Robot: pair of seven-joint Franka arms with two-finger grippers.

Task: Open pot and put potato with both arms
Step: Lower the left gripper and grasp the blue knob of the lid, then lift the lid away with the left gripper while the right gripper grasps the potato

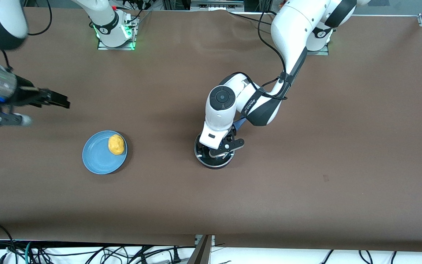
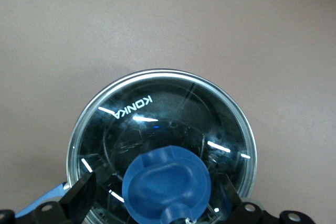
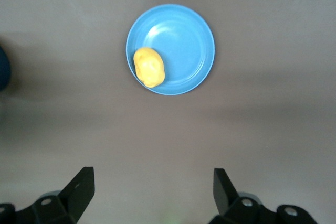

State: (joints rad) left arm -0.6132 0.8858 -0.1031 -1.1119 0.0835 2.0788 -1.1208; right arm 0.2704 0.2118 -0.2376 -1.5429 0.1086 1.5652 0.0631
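The black pot [image 1: 214, 163] stands mid-table, its blue handle [image 1: 237, 125] pointing toward the robot bases. Its glass lid [image 2: 157, 114] with the blue knob [image 2: 167, 184] is on. My left gripper [image 1: 218, 151] is low over the lid, open, with a finger [image 2: 81, 199] on each side of the knob [image 2: 157, 198] and apart from it. The yellow-orange potato [image 1: 116, 144] lies on a blue plate [image 1: 95, 159] toward the right arm's end, and shows in the right wrist view [image 3: 149, 67]. My right gripper [image 1: 59, 99] is open and empty [image 3: 152, 192], up in the air beside the plate [image 3: 189, 35].
The brown table [image 1: 306, 165] is bare around the pot and plate. The arm bases stand along the edge farthest from the front camera. Cables hang below the table's near edge.
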